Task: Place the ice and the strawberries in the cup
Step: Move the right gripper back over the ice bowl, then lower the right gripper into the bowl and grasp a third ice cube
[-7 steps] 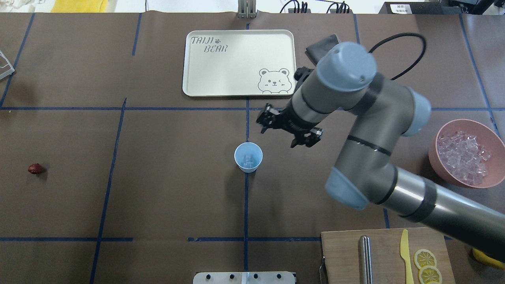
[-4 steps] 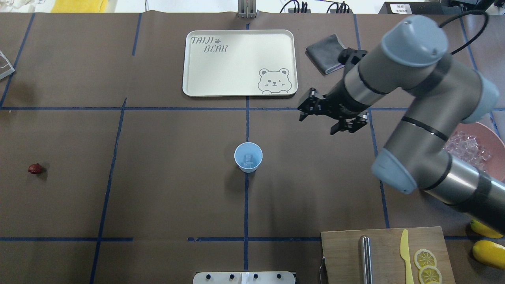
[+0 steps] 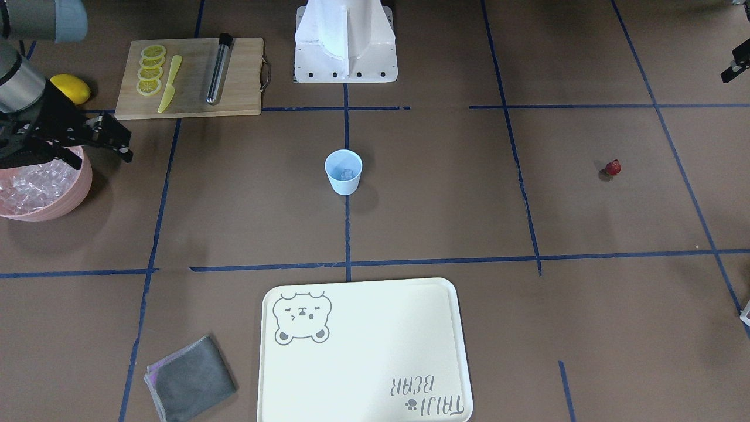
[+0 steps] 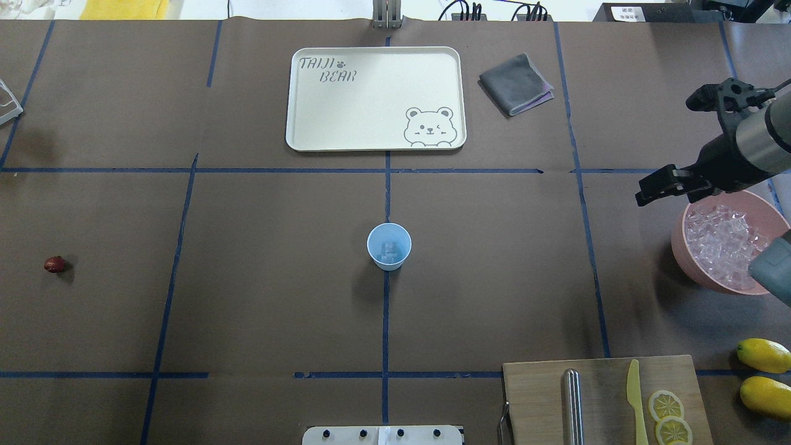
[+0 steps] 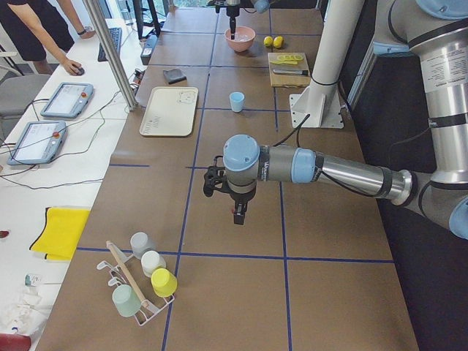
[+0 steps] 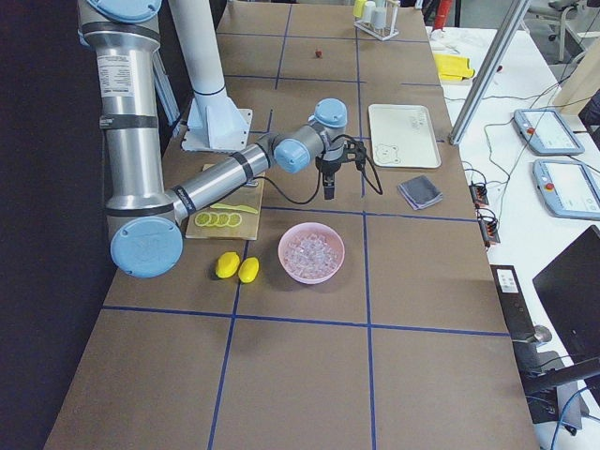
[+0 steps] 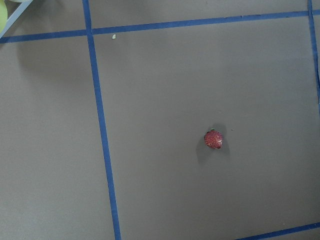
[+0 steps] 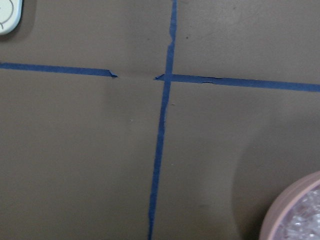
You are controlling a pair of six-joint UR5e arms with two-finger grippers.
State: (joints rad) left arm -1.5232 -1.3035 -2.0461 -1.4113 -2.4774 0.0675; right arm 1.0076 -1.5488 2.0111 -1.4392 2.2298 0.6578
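- The strawberry point(image 4: 55, 264) lies alone at far left, well apart from the cup, with bare mat all round it. The left gripper point(image 5: 235, 212) hangs above that end, and we cannot tell how its fingers stand.
- The cup point(image 4: 389, 246) stands upright at centre with ice point(image 4: 389, 250) inside and free room on every side.
- The right gripper point(image 3: 120, 140), beside the cup a second ago, has swung back to the pink bowl point(image 4: 683, 259), fingers spread and empty. We judge it is going for more ice. The lemons point(image 4: 763, 355) sit near.
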